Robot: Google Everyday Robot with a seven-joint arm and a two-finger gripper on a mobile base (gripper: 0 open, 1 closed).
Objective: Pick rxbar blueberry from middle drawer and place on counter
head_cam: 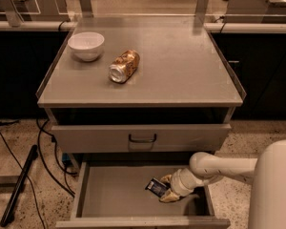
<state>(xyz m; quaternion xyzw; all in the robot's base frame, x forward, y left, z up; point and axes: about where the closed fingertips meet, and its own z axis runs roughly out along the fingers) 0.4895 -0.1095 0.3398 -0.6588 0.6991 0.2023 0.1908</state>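
The rxbar blueberry (156,186), a small dark blue bar with pale markings, lies on the floor of the open middle drawer (114,194), right of centre. My gripper (165,189) reaches into the drawer from the right, low over its floor. Its two yellowish fingers (167,179) stand apart on either side of the bar's right end, which they partly hide. I cannot tell if they touch the bar. The counter (181,66) is the grey cabinet top above.
A white bowl (86,45) stands at the counter's back left and a gold-brown can (124,66) lies on its side near the middle. A closed drawer front with a dark handle (142,138) overhangs the open drawer. Cables and a dark bar lie on the floor at left.
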